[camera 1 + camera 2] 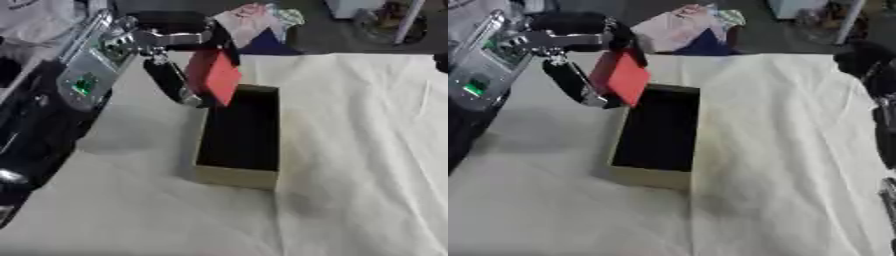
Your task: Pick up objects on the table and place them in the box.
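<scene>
A chunky red object (214, 75) hangs above the far left corner of an open cardboard box (236, 176) with a dark inside. My left hand (175, 55) is shut on the red object, with the thumb above and the fingers curled below it. The left arm comes in from the left. The box stands on the cream tablecloth (359, 150), long side running away from me. Part of my right arm (868, 65) shows dark at the right edge in the right eye view; its fingers are in view.
Beyond the table's far edge lie a heap of pink and blue cloth (258, 25) and some clutter on the floor (385, 20). The cloth has creases on its right half.
</scene>
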You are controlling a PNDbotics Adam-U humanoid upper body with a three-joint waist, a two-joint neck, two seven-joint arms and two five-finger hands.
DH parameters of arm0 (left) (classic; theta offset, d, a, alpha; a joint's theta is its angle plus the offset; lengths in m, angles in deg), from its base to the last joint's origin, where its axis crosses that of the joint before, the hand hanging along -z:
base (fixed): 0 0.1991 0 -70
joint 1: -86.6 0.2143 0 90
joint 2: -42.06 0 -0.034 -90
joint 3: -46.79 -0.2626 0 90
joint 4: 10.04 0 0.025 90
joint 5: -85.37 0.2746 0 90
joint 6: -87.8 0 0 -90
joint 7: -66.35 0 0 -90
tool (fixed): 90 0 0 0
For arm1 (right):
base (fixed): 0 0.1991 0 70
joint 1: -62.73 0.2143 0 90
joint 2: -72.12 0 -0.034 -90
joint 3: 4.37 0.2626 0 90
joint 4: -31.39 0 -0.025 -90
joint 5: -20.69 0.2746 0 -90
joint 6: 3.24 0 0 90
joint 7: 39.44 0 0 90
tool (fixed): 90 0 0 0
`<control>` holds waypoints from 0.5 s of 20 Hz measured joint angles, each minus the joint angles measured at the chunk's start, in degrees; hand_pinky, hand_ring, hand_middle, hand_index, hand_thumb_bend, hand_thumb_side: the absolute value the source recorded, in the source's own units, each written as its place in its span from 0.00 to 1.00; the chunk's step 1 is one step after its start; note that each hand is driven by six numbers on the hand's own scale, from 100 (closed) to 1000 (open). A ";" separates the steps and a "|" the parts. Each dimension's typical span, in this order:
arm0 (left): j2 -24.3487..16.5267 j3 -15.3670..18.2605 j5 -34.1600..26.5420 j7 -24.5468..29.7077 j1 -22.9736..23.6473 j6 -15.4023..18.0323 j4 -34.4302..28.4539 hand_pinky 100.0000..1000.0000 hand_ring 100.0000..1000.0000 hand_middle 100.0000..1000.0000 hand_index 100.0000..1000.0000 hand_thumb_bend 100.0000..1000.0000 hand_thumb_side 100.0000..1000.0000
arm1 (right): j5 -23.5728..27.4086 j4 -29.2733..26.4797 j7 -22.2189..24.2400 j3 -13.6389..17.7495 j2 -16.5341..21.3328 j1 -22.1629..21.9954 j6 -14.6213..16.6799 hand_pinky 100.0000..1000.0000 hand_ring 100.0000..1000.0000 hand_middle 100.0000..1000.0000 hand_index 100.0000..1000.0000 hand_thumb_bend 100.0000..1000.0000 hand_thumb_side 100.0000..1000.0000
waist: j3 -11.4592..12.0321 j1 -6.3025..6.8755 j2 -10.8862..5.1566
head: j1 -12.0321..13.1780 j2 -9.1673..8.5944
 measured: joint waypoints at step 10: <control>5.27 -0.51 4.55 -1.15 -0.32 1.32 6.78 0.64 0.53 0.63 0.78 0.18 0.00 | 0.54 0.00 -0.43 0.39 -0.01 1.25 0.12 0.83 0.79 0.66 0.85 0.00 0.92 | -1.06 0.37 1.02 | -0.47 0.00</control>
